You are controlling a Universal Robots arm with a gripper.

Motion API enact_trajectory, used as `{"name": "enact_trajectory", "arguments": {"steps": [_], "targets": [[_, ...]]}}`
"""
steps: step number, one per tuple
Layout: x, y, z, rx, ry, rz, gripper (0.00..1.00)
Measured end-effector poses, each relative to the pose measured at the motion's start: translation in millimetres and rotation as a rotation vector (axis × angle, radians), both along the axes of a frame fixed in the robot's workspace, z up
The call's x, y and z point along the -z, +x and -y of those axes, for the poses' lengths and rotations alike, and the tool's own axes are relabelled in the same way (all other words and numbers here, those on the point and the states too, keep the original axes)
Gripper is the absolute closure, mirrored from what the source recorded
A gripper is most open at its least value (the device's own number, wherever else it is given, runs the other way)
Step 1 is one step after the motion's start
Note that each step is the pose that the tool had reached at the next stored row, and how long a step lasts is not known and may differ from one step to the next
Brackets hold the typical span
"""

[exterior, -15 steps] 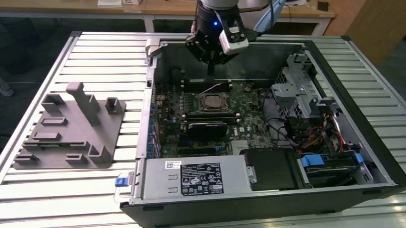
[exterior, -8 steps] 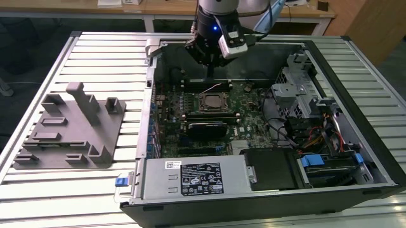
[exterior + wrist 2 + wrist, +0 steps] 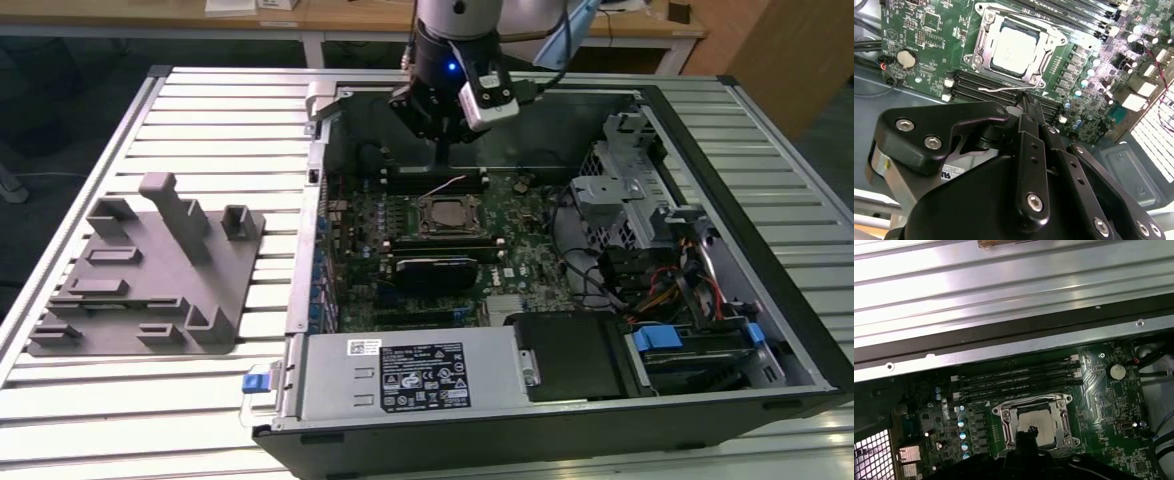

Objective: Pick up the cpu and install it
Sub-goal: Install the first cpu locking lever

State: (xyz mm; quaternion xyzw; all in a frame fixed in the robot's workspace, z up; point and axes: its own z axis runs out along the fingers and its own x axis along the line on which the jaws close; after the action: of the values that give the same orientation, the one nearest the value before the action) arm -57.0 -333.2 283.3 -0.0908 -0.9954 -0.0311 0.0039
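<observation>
- The cpu (image 3: pixel 1014 50) lies flat in its socket (image 3: pixel 985 31) on the motherboard (image 3: pixel 929 30), silvery top up, with the metal frame around it. Nothing is carrying it now.
- The pincer (image 3: pixel 1026 100) hangs over the memory slots (image 3: pixel 974 82) just beside the socket. Its two fingers are pressed together at a narrow tip with nothing between them.
- That tip sits right by the thin wire lever (image 3: pixel 999 90), which stands free along the socket's edge. So I judge the step in hand is securing the chip, not fetching it.
- To do that well, I'd say push on the wire alone, low and steady. Keep clear of the chip's top and the slot latches, because a slip here would scrape the board.
- The exterior view gives the whole layout: the pincer (image 3: pixel 441 160) reaches down into the open computer case (image 3: pixel 747 300). The gray holder block (image 3: pixel 147 270) stands well apart on the slatted worktop (image 3: pixel 200 110), to that view's left.
- The second wrist view adds the lever and how near the tip is to it.
- The first wrist view looks across the case wall (image 3: pixel 1004 352). There the dark pincer (image 3: pixel 1025 436) tip overlaps the cpu (image 3: pixel 1040 422), and how high it stands can't be told.
</observation>
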Motion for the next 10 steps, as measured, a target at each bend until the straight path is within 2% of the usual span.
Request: {"name": "enact_trajectory", "arguments": {"steps": [10], "targets": [[12.8, 1.1, -0.5, -0.011, 0.0015, 0.0025, 0.89]]}}
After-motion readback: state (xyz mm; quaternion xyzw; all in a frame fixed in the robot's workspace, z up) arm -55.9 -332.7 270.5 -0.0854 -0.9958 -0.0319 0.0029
